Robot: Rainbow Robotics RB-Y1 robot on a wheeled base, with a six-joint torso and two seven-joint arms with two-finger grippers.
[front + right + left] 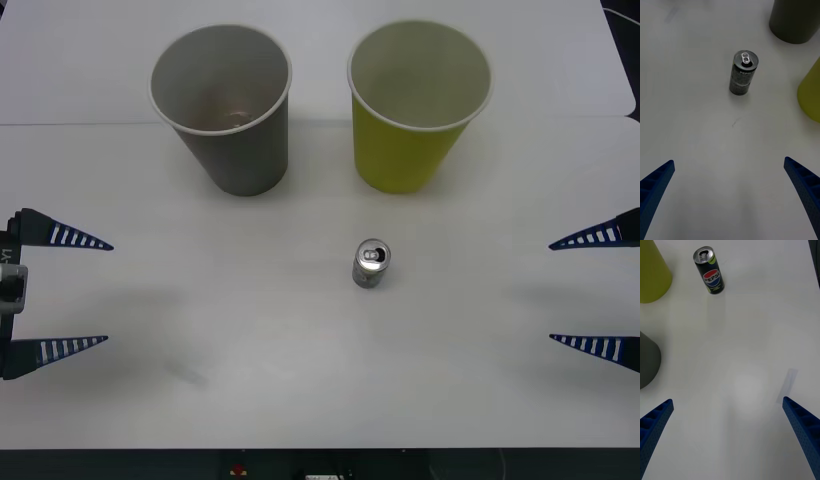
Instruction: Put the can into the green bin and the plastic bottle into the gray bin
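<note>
The can (371, 264) stands upright on the white table, a little in front of the green bin (415, 105); it is a small dark can with a silver pull-tab top (742, 73) (710, 275). The gray bin (228, 108) stands to the left of the green one, both upright and open at the top. My left gripper (85, 292) is open at the table's left edge, far from the can. My right gripper (575, 291) is open at the right edge, also apart from it. The plastic bottle is out of view.
The white table (250, 350) spreads wide between the two grippers. Its front edge runs along the bottom of the front view. The bases of the gray bin (794, 20) (647, 362) and green bin (810, 93) (652, 273) edge into both wrist views.
</note>
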